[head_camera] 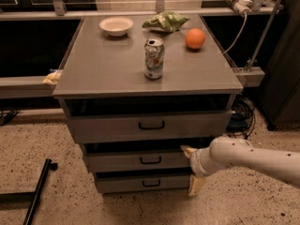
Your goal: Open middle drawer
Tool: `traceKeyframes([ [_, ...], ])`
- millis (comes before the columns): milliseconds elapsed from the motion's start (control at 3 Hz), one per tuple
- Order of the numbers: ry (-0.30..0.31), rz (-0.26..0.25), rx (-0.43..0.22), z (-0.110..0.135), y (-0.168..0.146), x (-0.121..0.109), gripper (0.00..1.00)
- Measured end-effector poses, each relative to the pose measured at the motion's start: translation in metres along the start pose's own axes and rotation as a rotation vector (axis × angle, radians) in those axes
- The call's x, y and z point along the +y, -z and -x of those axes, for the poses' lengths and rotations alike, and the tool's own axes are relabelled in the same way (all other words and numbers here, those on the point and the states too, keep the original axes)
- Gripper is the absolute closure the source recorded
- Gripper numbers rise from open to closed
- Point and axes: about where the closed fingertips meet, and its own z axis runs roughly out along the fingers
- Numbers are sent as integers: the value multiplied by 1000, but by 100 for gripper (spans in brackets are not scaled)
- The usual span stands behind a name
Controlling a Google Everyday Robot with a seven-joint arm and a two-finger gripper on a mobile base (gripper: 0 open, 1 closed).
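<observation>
The middle drawer (136, 161) is a grey metal front with a small black pull handle (150, 160), set between the larger top drawer (112, 127) and the narrower bottom drawer (126, 183). All three fronts sit about flush with one another. My gripper (192, 168) is at the right end of the middle drawer, on a white arm (253, 159) that comes in from the right. Its two cream fingers are spread, one at the drawer's upper right corner (188, 150) and one lower by the bottom drawer (196, 185). It holds nothing.
On the grey cabinet top (103, 69) stand a soda can (154, 58), a white bowl (116, 26), a green chip bag (165, 21) and an orange (195, 38). A black bar (37, 191) lies on the speckled floor at left. Cables hang at right (241, 114).
</observation>
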Motion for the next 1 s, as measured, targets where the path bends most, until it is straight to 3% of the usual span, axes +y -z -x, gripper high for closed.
traceKeyframes([
  [1000,-32,10,-13,-49,-45,-26,0],
])
